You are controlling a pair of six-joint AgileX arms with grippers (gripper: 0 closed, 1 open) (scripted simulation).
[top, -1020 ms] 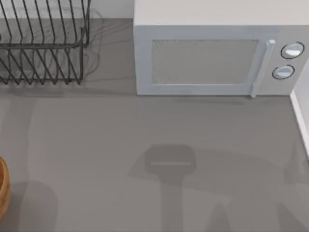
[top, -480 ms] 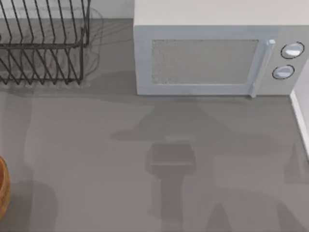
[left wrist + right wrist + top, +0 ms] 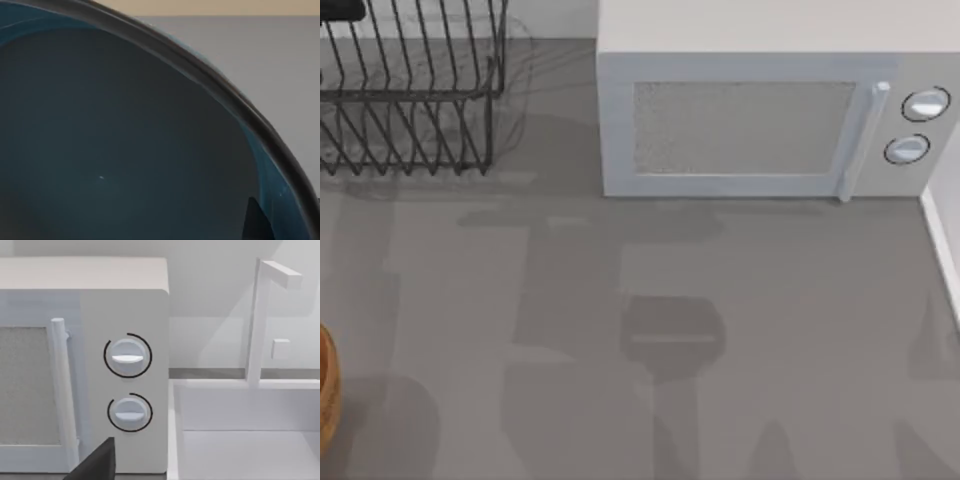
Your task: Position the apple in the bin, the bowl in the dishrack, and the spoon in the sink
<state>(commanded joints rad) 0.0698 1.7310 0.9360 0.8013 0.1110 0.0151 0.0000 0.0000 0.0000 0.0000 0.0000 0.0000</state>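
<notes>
Soft, even light falls across the grey bench (image 3: pixel 800 300), where broad, blurred shadows of arms overhead pool near the middle and toward the near edge. The dishrack (image 3: pixel 410 90) casts faint, thin lines on the surface. No glare marks the white microwave (image 3: pixel 760 120). In the left wrist view, the bowl (image 3: pixel 125 150) sits dim and shaded, perhaps too close for crisp detail.

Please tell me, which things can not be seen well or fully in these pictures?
- Bin: top view, cut by the left edge, only a curved brown edge.
- Dishrack: top view, cut by the left and top edges.
- Bowl: left wrist view, so near that the frame cuts it; of the gripper only a dark finger tip shows.
- Sink: right wrist view, its basin cut by the bottom edge.
</notes>
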